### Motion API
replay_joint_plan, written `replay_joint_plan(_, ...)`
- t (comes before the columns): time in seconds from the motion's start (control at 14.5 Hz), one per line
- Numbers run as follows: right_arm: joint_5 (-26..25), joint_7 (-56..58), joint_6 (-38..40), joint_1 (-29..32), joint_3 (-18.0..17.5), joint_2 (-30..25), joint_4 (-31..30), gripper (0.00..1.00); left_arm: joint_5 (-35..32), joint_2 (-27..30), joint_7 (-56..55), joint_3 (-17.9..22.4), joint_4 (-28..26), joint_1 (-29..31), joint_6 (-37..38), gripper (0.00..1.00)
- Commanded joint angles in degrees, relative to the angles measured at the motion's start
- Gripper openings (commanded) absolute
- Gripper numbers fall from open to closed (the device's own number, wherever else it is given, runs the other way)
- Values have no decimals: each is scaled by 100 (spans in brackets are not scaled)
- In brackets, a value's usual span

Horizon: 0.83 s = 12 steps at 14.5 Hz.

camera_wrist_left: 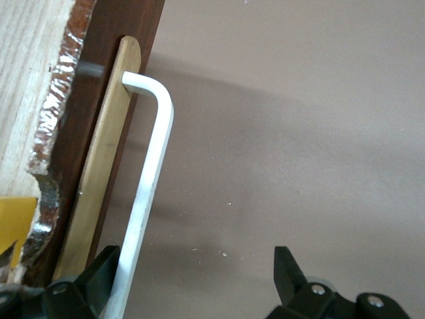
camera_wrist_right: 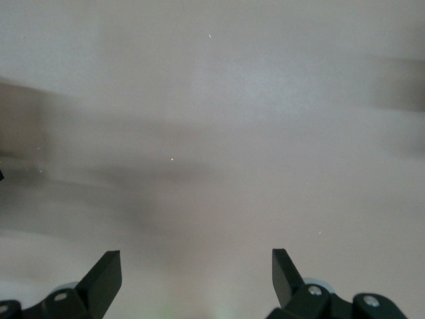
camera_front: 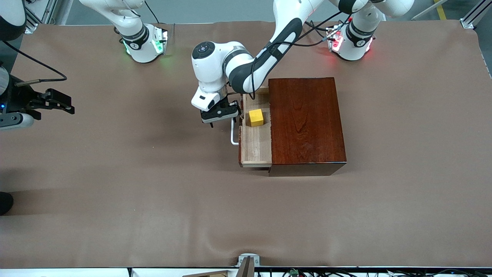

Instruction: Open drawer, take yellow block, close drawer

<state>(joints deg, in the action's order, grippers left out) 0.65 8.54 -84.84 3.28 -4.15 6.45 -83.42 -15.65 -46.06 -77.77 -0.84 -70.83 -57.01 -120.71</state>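
Table covered in wrinkled brown cloth; grey floor and aluminium framing at its edges.

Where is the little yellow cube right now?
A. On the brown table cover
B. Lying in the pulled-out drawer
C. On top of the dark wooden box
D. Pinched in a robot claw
B: the yellow block sits on the pale floor of the open drawer, with neither gripper touching it.

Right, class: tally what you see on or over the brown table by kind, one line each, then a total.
Wooden box with open drawer: 1
Yellow block, in the drawer: 1
White bar handle: 1
Robot pincers: 2, the left pincer open by the handle, the right pincer open, waiting at its own table end
Total: 5
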Motion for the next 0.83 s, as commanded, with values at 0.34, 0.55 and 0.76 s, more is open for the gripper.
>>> replay_joint_plan(0.34,14,-608,100,-11,-60,49,124,100,221,-263,2185,-118,553,32,451,100)
replay_joint_plan(0.55,22,-616,100,-11,-60,49,124,100,212,-158,2756,-31,544,50,784,100)
replay_joint_plan(0.76,22,-616,100,-11,-60,49,124,100,221,-52,3109,48,544,59,935,100)
